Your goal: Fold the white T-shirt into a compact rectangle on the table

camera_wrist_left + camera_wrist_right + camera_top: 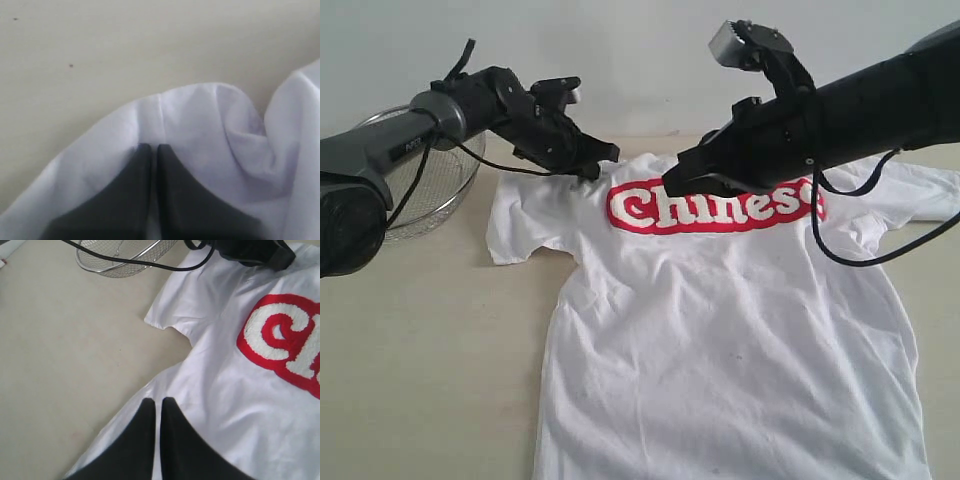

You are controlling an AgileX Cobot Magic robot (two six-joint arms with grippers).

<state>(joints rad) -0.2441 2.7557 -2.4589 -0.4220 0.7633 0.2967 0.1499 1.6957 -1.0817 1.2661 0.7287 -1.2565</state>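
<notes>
The white T-shirt [720, 320] lies front up on the table [420, 350], its red band [720, 208] reading "Chinese". My left gripper [598, 160] is down at the shirt's shoulder by the collar. Its fingers are shut, and white cloth [200, 115] bunches up in an arch around the left gripper [154, 146]. My right gripper [670, 185] reaches in from the right and hovers above the shirt near the band's left end. The right gripper [156, 400] is shut with nothing seen between its fingers, and flat cloth [225, 405] lies below it.
A wire-mesh bowl [435, 190] stands at the back left, beyond the shirt's sleeve [170, 315]. A black cable hangs from each arm. Bare tabletop [60, 365] stretches left of the shirt.
</notes>
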